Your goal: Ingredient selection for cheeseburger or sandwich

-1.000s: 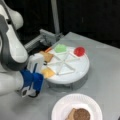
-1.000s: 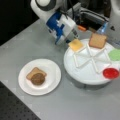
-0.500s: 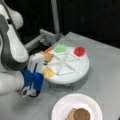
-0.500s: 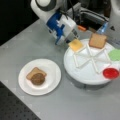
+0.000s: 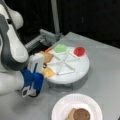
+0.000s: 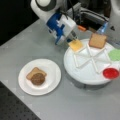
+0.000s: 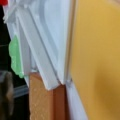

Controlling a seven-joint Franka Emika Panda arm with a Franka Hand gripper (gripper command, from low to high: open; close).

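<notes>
Gripper (image 6: pixel 72 38) sat at the rim of the white divided tray (image 6: pixel 85 75), right at the yellow cheese square (image 6: pixel 75 45); whether its claw was spread or pinching the cheese, I cannot tell. Toast square (image 6: pixel 97 40), green lettuce (image 6: pixel 115 54) and red tomato disc (image 6: pixel 110 73) each lay in separate tray sections. On the paper plate (image 6: pixel 51 73), well apart, 1 toast (image 6: pixel 33 72) lay with the brown patty (image 6: pixel 38 78) on top. Wrist view was filled by the cheese (image 7: pixel 100 57), a tray divider (image 7: pixel 37 50), toast (image 7: pixel 41 100) and lettuce (image 7: pixel 15 57).
</notes>
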